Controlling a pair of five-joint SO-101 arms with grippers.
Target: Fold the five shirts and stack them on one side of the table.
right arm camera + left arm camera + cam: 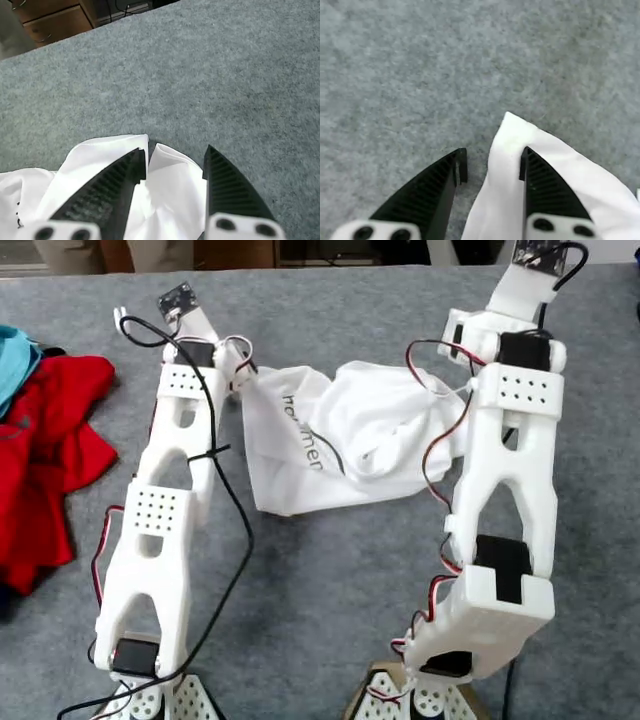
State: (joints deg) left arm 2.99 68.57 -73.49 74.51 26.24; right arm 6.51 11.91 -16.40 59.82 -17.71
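Note:
A white shirt (340, 440) lies crumpled in the middle of the grey table, dark print on its left half. My left gripper (243, 375) is at the shirt's far left corner. In the left wrist view that gripper (492, 160) is open, and the white corner (507, 142) pokes up between its black fingers (440, 182). My right gripper (462, 350) is at the shirt's far right edge, mostly hidden under its arm. In the right wrist view it (175, 155) is open, its jaws standing over a folded white edge (170, 185).
A red shirt (50, 460) lies bunched at the table's left edge, with a teal one (12, 355) above it. Grey cloth (330, 600) covers the table. Wooden furniture (55, 22) stands beyond the far edge.

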